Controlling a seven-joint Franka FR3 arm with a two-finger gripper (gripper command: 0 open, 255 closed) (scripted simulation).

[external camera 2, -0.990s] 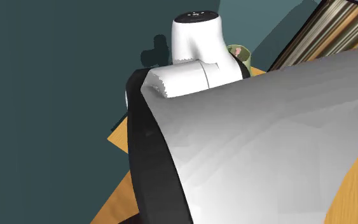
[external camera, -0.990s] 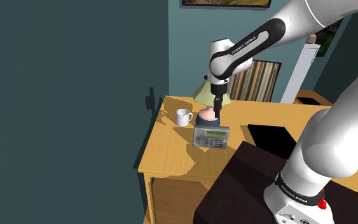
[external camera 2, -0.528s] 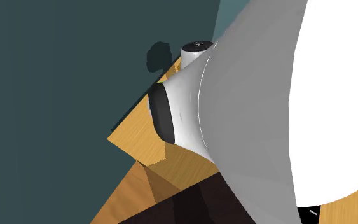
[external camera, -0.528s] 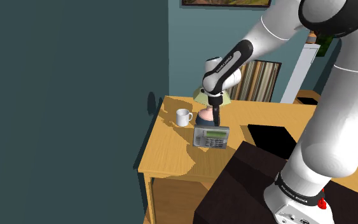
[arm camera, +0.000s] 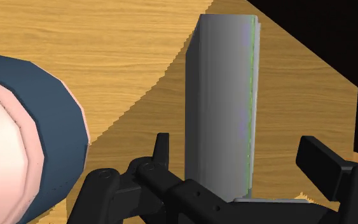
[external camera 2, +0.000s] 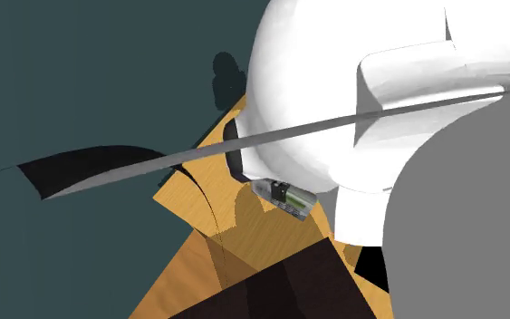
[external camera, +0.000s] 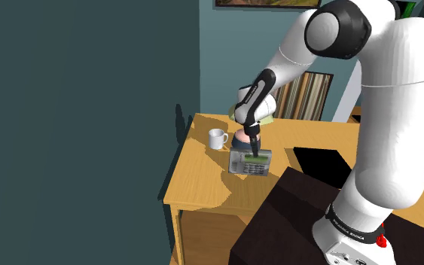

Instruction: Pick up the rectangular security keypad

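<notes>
Item: keypad [arm camera: 222, 102], a grey rectangular slab with a green display and rows of buttons on its face. Position: standing on its lower edge on the worktop [arm camera: 107, 44], upright or nearly so, directly between the fingers [arm camera: 162, 151], with its thin top edge turned up toward them. Likely reason for the stance: set on edge, it offers two broad flat faces for a pinch across its thickness, whereas lying flat it would leave no edge to get under. Fingers: spread wide, one near the back of the slab, the other off the display side with more room. A strip of wood shows on each side, so neither touches and nothing is held. Judged step: closing on the slab, with the lift not yet begun. Round pink object [arm camera: 18, 146] with a blue band: just beside the back-side finger and apart from the keypad, so it could be knocked if the hand drifts that way. Mug [external camera: 217, 138], white: beyond the pink object, well apart from the fingers. Arm [external camera: 383, 113]: rises straight from the stand [external camera: 293, 218] and bends at a high shoulder. The forearm slants down to the wrist, and the hand points nearly straight down over the keypad.
</notes>
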